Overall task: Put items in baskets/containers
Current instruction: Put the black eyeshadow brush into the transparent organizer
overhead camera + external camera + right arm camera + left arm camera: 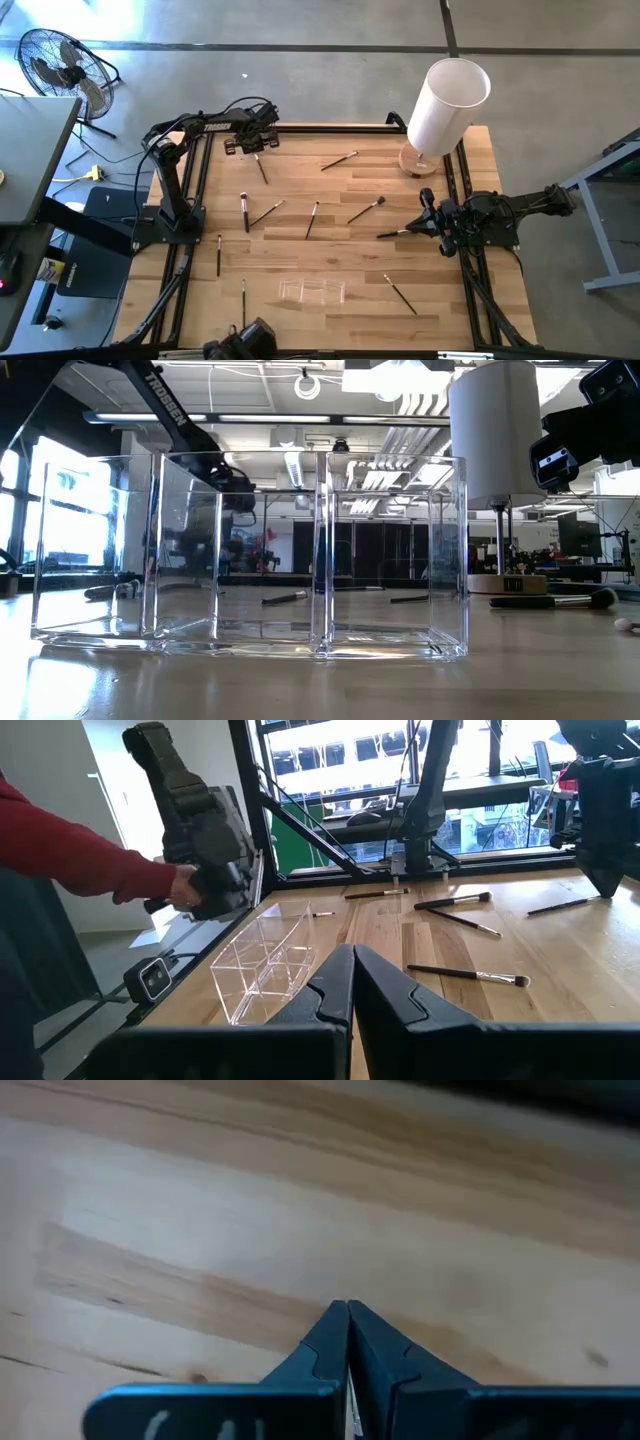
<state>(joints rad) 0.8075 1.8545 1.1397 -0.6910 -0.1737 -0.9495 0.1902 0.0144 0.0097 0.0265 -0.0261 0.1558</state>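
My table (440, 305) is the light wooden butcher-block, and I place everything from the clear holder (312, 291) near its front edge. The tall white cylinder (447, 105) on its round wooden base stands far behind the holder, toward the back right corner. The holder has nothing in it, as the low view shows through its see-through compartments (392, 555). My left gripper (257, 150) is down at the back edge, well behind the holder and to its left, fingers (345, 1345) pressed together; I cannot tell whether they pinch the brush (262, 168) at their tips. My right gripper (428, 208) waits to the holder's right, fingers (345, 982) together, gripping nothing. The other brushes (312, 220) lie scattered between holder and back edge, one (401, 294) just right of the holder, one (243, 300) left.
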